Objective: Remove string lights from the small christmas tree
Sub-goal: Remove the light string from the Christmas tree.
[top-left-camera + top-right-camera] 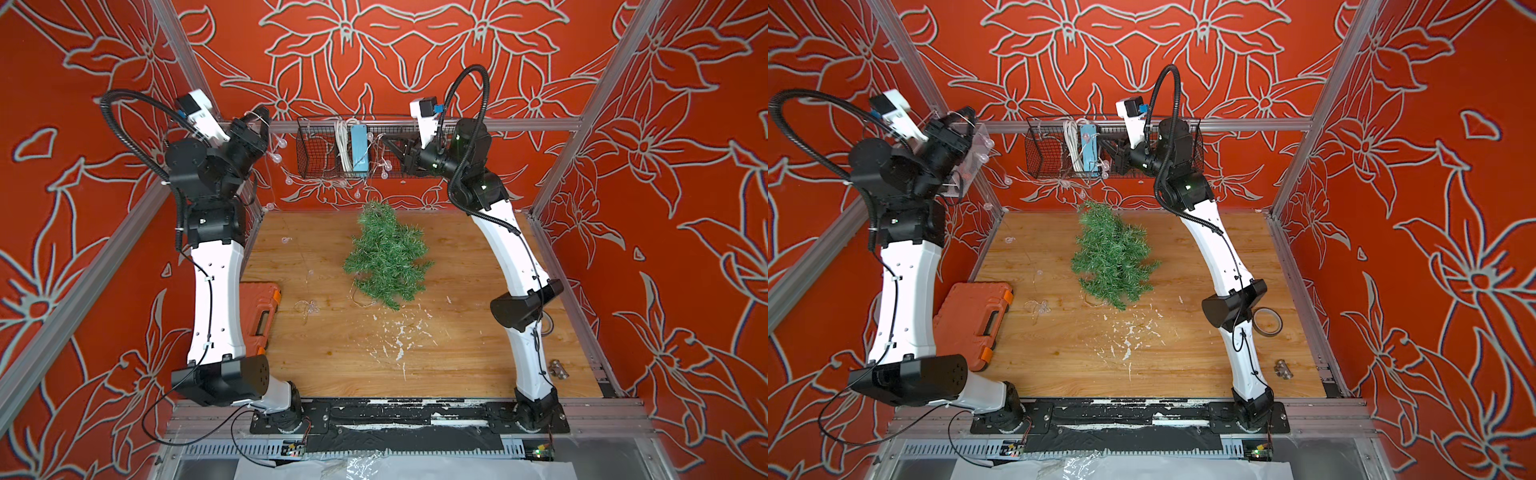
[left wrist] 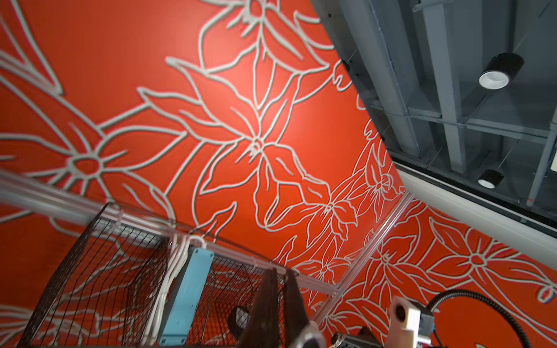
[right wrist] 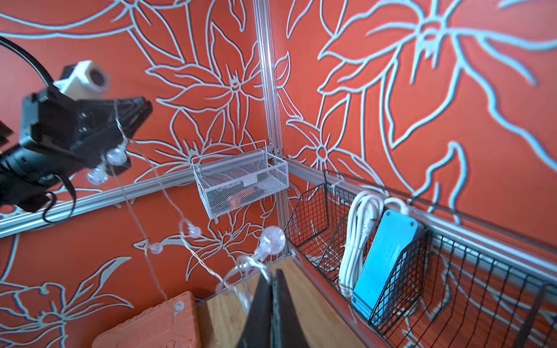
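Two shut tools share the work high at the back. On the left, the left tool (image 3: 146,106) has its jaws together with the string lights (image 3: 272,238) crossing them and bulbs hanging beneath. Whether the wire is pinched or only draped there I cannot tell. The strand sags across to the right tool (image 3: 272,275), whose jaws are closed on the wire beside the black basket (image 3: 304,215).

Below, the small tree (image 1: 384,257) lies on its side in the middle of the tabletop (image 1: 457,353). No bulb shows on it, though a thin wire (image 1: 356,297) curls at its near end.

I judge the unwinding nearly done. Next, the strand needs lifting clear without dragging the tree.

Of the containers, the orange case (image 1: 259,307) at the left is closed. The white mesh basket (image 3: 217,192) in the back left corner holds something orange. The black basket holds a coiled white cable (image 3: 358,235) and a blue power strip (image 3: 385,259).
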